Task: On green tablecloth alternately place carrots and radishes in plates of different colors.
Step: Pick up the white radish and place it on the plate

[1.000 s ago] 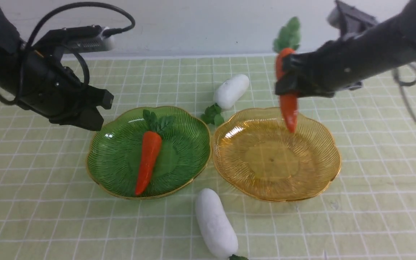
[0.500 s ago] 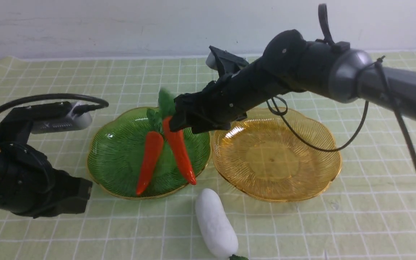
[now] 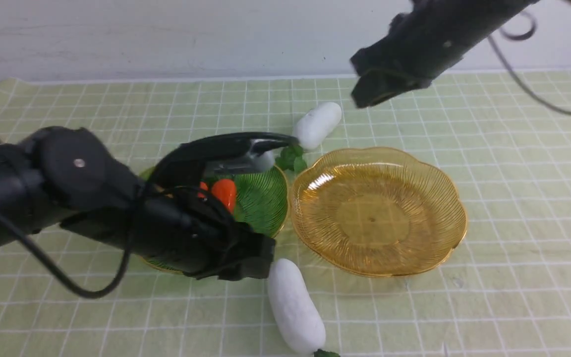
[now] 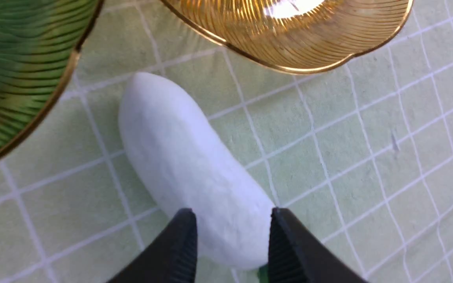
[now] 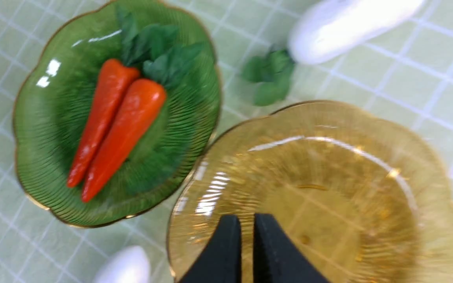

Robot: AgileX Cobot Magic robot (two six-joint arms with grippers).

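Note:
Two orange carrots (image 5: 108,118) lie side by side in the green plate (image 5: 37,149). In the front view my left arm hides most of that plate (image 3: 263,198). The amber plate (image 3: 377,210) holds nothing. One white radish (image 3: 293,307) lies on the green tablecloth (image 3: 513,297) in front of the plates. My left gripper (image 4: 232,214) is open, its fingers (image 4: 183,243) still in the air above this radish. The other radish (image 3: 317,124) lies behind the plates. My right gripper (image 3: 365,96) hangs high above the far cloth, shut and holding nothing (image 5: 247,220).
The left arm's cable and wrist camera (image 3: 226,151) stretch across the green plate. A pale wall (image 3: 166,34) runs along the cloth's far edge. The two plates nearly touch, and the far radish's leaves (image 3: 290,158) lie in the gap behind them.
The right gripper has let the second carrot go in the green plate, risen back to the right and shut. The left arm has swung right to the near radish and opened.

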